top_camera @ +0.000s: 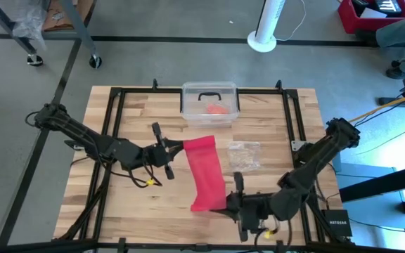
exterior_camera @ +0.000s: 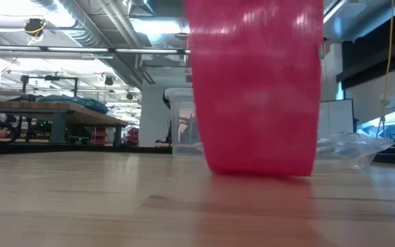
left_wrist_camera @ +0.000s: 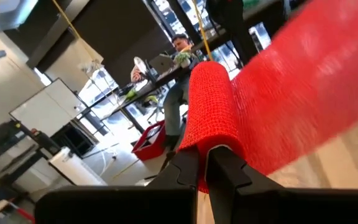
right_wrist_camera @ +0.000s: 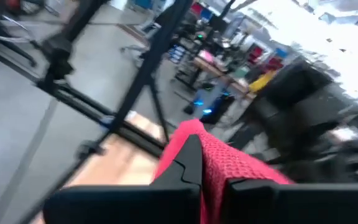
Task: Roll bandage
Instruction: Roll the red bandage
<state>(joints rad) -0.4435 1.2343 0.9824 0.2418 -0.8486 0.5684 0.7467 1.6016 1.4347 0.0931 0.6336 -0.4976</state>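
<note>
**Red bandage held slack between two pincers**

The long, narrow, bright red cloth bandage (top_camera: 206,173) stretches across the middle of the light wooden bench (top_camera: 118,119), lifted at both ends; in the low view its lower edge hangs close to the bench top. The left pincer (top_camera: 176,149) clenches the end nearer the box, its dark fingers (left_wrist_camera: 194,171) pinching a rolled edge of the cloth. The right pincer (top_camera: 229,203) grips the opposite end near the bench's front edge, fingers closed on the fabric. Just beside the bandage lies a crinkly clear plastic bag (top_camera: 245,155). Behind it stands a clear plastic box (top_camera: 209,103) holding a small orange-red lump (top_camera: 219,109).
</note>
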